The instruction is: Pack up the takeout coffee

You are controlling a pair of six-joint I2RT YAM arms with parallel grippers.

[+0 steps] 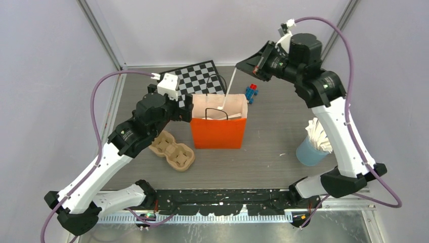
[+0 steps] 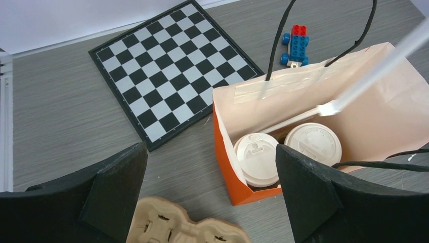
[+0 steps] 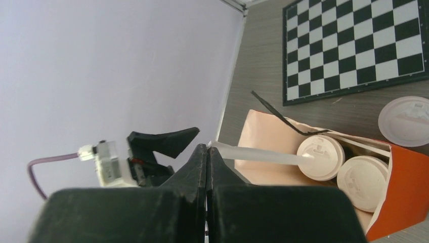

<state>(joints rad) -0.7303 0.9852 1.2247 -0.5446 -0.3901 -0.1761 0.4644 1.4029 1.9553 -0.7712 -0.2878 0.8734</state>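
Right gripper (image 3: 207, 152) pinched shut on straw (image 3: 263, 156); left gripper (image 2: 212, 177) wide, empty. Cups (image 2: 257, 158) light, probably crushable: grip mid-wall, gently.

Sides of both cups (image 2: 257, 159) behind orange bag (image 2: 226, 162) wall; pulp tray (image 2: 172, 225) partly beyond frame edge.

No words or numbers can be read. The white cup lids (image 2: 312, 143), at four o'clock in the left wrist view, have raised marks too blurry to read.
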